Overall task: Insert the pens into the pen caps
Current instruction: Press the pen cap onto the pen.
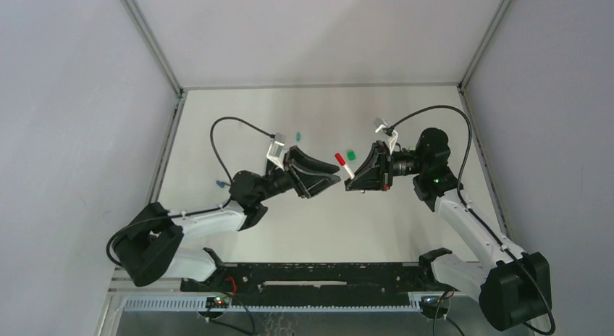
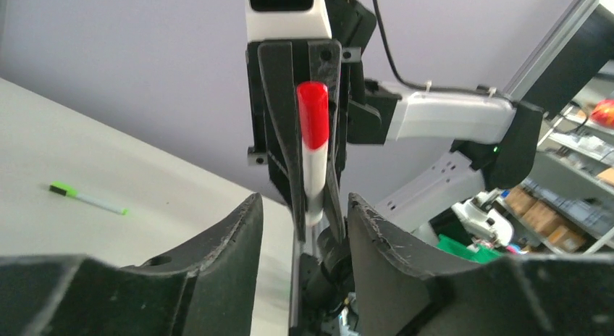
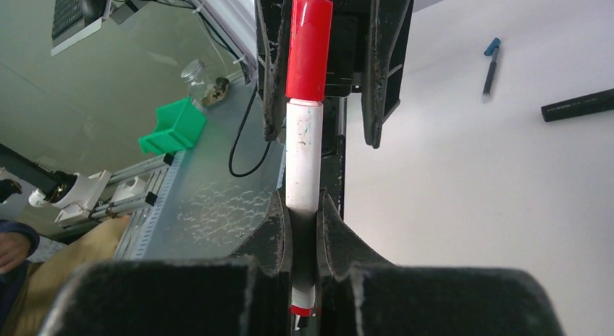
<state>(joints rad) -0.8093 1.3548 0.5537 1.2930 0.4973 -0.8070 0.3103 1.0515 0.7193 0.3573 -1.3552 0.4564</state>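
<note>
Gripping white pen point(image 3: 303, 155) by tail end, right gripper point(image 3: 304, 220) is closed tight, so red cap point(image 3: 309, 50) is left free. Left gripper point(image 2: 304, 202) is about half open, cap flanked without contact, above mid-table point(image 1: 289, 227). Cap is judged seated.

Four pens show: red-capped pen point(image 3: 303, 155), green-tipped pen point(image 2: 87, 198), blue-tipped pen point(image 3: 491, 64), black marker point(image 3: 577, 104), plus perhaps one loose teal cap point(image 1: 297, 135).
</note>
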